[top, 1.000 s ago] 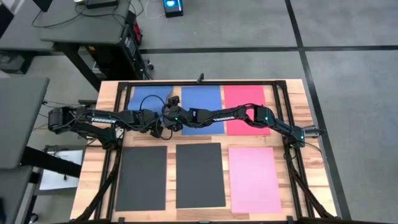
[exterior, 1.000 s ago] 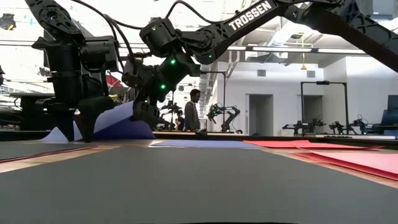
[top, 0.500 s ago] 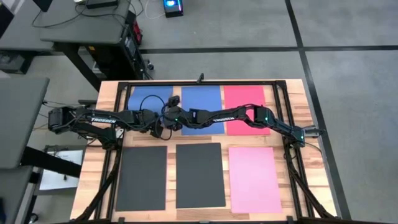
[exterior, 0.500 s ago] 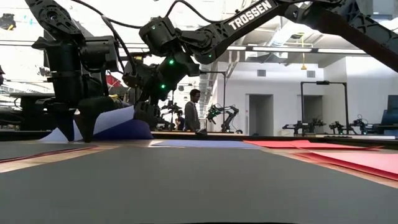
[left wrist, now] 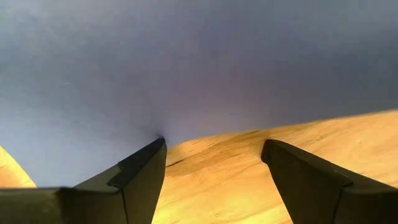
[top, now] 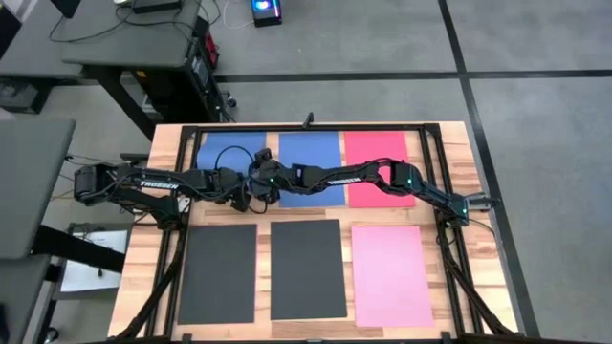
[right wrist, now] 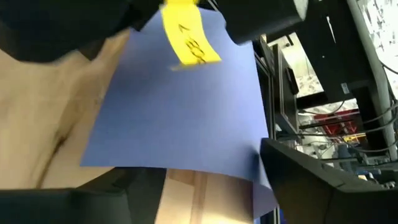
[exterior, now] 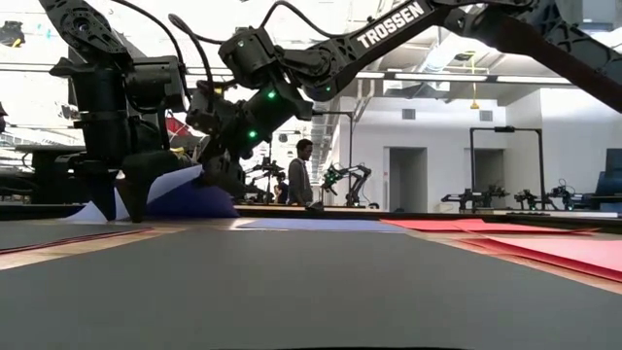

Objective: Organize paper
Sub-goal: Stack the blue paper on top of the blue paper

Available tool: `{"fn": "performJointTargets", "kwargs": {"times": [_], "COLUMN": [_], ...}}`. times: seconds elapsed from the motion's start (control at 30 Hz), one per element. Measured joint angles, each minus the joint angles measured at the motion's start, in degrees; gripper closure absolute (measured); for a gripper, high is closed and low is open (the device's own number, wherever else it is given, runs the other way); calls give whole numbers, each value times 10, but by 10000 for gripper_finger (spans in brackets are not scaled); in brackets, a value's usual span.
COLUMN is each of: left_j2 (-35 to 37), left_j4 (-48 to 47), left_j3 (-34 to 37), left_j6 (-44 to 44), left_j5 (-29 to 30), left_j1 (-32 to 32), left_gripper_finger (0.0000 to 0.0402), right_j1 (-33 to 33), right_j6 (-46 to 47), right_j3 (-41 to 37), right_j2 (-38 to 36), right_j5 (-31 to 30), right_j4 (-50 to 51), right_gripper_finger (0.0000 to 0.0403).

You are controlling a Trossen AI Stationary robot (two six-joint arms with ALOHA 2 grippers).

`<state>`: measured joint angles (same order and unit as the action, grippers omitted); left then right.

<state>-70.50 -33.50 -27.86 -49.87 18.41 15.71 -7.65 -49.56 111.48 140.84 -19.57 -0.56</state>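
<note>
Six sheets of paper lie in two rows on the wooden table. The far row holds a blue sheet (top: 229,151), a second blue sheet (top: 311,158) and a red one (top: 376,162). The near row holds two black sheets (top: 218,272) (top: 306,269) and a pink one (top: 390,275). Both grippers meet at the far-left blue sheet's near right corner, whose edge (exterior: 190,190) curls up off the table. My left gripper (left wrist: 211,146) points down, open. My right gripper (right wrist: 211,162) reaches in from the right, open, its fingers on either side of the raised edge. My left gripper touches the blue sheet with one fingertip (left wrist: 155,146), at the sheet's near edge (left wrist: 163,134). The finger comes steeply from above, and the sheet rises away over it. The other finger stands on bare wood. My right gripper: I cannot tell whether its fingers touch the sheet's edge (right wrist: 186,167).
A black metal frame (top: 432,143) runs around the table's working area. The two arms lie across the far row of sheets. A yellow tag (right wrist: 186,37) hangs on the left arm. Beyond the table a person (exterior: 299,175) stands in the room.
My right gripper's wrist has turned a little beside the raised blue sheet without leaving its place. The sheet's edge stays curled up.
</note>
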Motion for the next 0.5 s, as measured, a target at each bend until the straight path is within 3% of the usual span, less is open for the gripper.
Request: {"fn": "performJointTargets", "kwargs": {"times": [0.33,0.5], "left_j2": [0,0], "left_j4": [0,1], "left_j3": [0,0], "left_j6": [6,30], "left_j5": [0,1], "left_j1": [0,0], "left_gripper_finger": [144,144], "right_j1": [-4,-4], "right_j6": [0,0], "right_j3": [0,0], "right_j2": [0,0], "right_j5": [1,1], "right_j4": [1,1], "right_gripper_finger": [319,379]}}
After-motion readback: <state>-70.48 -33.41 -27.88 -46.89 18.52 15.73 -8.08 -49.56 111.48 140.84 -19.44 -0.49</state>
